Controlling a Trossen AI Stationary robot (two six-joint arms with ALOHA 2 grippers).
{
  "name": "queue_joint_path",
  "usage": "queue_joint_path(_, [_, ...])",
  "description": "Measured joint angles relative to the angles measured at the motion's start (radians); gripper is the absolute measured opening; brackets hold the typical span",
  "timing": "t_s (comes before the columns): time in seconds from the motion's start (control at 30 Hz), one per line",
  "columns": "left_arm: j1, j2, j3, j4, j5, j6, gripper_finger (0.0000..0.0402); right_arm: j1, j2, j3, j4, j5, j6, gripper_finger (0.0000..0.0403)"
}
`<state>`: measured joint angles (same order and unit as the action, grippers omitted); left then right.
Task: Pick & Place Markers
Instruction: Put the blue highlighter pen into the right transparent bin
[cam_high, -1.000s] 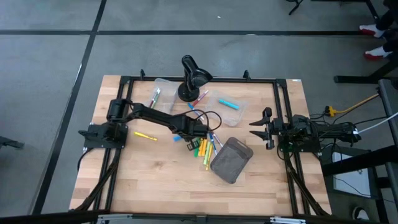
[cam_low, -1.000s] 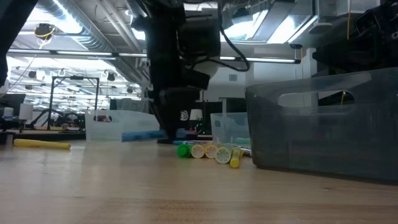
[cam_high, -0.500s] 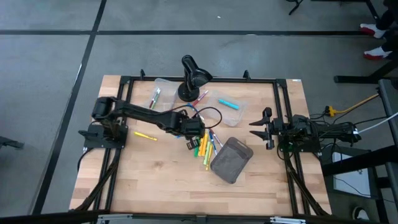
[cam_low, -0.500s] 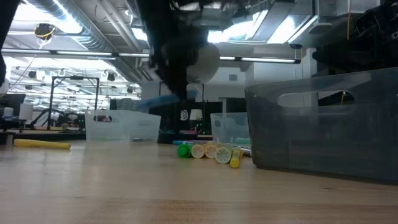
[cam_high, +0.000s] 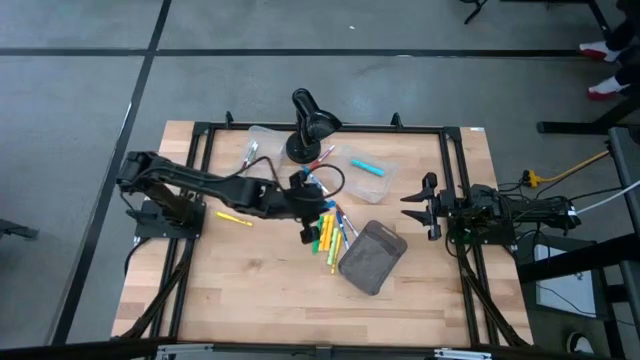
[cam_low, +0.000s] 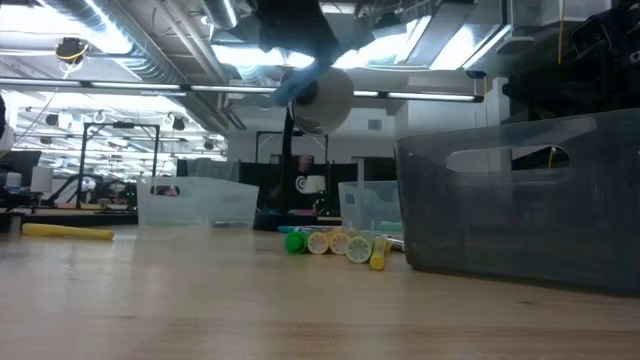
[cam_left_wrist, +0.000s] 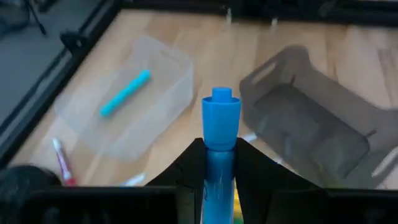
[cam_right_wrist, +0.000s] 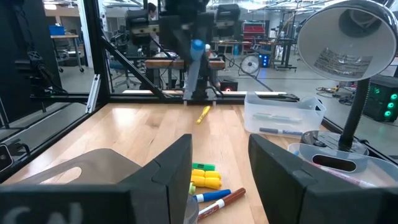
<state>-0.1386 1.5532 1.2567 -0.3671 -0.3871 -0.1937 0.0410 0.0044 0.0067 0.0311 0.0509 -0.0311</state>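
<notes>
A: What worried us most at that point was the blue marker (cam_left_wrist: 220, 134) slipping. The left gripper (cam_left_wrist: 219, 163) had it clamped low on the barrel, with the capped end sticking well out past the fingertips, so a quick swing could have tilted it or let it slide out.

B: Agreed. And we were carrying it high above the wooden table (cam_high: 260, 300), right over the pile of markers (cam_high: 330, 232). A drop there would have sent it back into the heap, or rolling off toward the grey bin (cam_high: 372, 256).

A: We also judged the target tricky. The clear tray (cam_left_wrist: 134, 93) with one light-blue marker (cam_left_wrist: 125, 93) in it lay ahead of the gripper, near the black desk lamp (cam_high: 310, 122). A release too early, or at an angle, might have bounced the marker off the tray's rim.

B: Where did the marker sit relative to the jaws, as we saw it?

A: Straight between them, both fingers pressed on its sides, its long axis running forward along the fingers. So closed on the marker, not open.

B: And the right gripper (cam_high: 420, 205)?

A: Parked at the table's right edge, jaws standing apart with nothing between them. One yellow marker (cam_high: 234, 217) lay alone toward the left side.
</notes>
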Motion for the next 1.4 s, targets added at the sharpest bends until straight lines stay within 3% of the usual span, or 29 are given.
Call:
queue_joint_path(0.17, [0.023, -0.057, -0.107, 0.195, 0.06, 0.089, 0.0058, 0.0, 0.0, 0.0, 0.0, 0.0, 0.0, 0.0157])
queue_joint_path(0.37, [0.075, -0.089, -0.216, 0.48, 0.299, 0.186, 0.0058, 0.0, 0.0, 0.0, 0.0, 0.0, 0.0, 0.0157])
queue_joint_path(0.73, [0.168, -0.088, -0.289, 0.662, 0.507, 0.208, 0.0058, 0.0, 0.0, 0.0, 0.0, 0.0, 0.0, 0.0157])
queue_joint_path(1.4, [0.165, -0.085, -0.291, 0.733, 0.511, 0.295, 0.0058, 0.0, 0.0, 0.0, 0.0, 0.0, 0.0, 0.0157])
